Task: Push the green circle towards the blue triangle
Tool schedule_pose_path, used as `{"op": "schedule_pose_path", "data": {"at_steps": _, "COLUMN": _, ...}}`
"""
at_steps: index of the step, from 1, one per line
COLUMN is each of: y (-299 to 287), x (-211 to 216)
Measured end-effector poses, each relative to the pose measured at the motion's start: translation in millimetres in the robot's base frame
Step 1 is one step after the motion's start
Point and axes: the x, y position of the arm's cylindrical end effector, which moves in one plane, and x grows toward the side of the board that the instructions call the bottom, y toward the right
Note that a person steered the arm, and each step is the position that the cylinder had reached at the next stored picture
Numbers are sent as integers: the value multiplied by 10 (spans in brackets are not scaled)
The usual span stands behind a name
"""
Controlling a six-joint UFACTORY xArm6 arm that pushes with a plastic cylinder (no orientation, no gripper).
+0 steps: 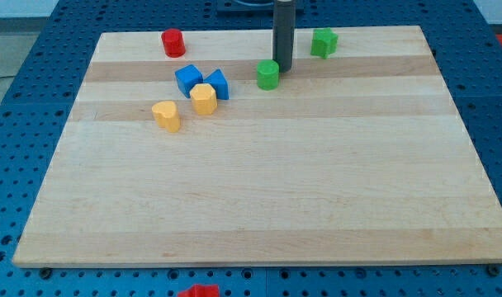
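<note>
**Tip set behind the green circle for a leftward push**

Position. My tip [282, 68] stands just beside the green circle [268, 74], on its upper-right flank; contact cannot be confirmed from this view. The blue triangle [218, 84] lies near, toward the view's left and slightly lower. The tip therefore sits on the side of the circle away from the target, which appears to be the correct station for driving the circle leftward.

Holding state. The arm carries no claw, only a rod. Nothing is grasped, and no opening width applies.

Surroundings. A blue cube [187, 79] sits just left of the triangle, seemingly touching it. A yellow hexagonal block [203, 98] lies just below both. A yellow heart-shaped block [166, 115] rests lower left, a red cylinder [172, 42] near the top edge, and a green star-shaped block [323, 42] to the right of the rod.

Materials. The blocks look like smooth, matte, rigid solids. The board [259, 198] is pale laminated wood with a visible strip grain. The rod is dark and straight-sided.
</note>
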Motion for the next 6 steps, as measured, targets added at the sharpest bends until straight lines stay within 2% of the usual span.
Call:
{"op": "schedule_pose_path", "data": {"at_steps": 1, "y": 454, "x": 5}}
{"op": "schedule_pose_path", "data": {"at_steps": 3, "y": 119, "x": 107}}
{"op": "schedule_pose_path", "data": {"at_steps": 4, "y": -411, "x": -56}}
{"op": "schedule_pose_path", "data": {"at_steps": 5, "y": -531, "x": -234}}
{"op": "schedule_pose_path", "data": {"at_steps": 6, "y": -381, "x": -204}}
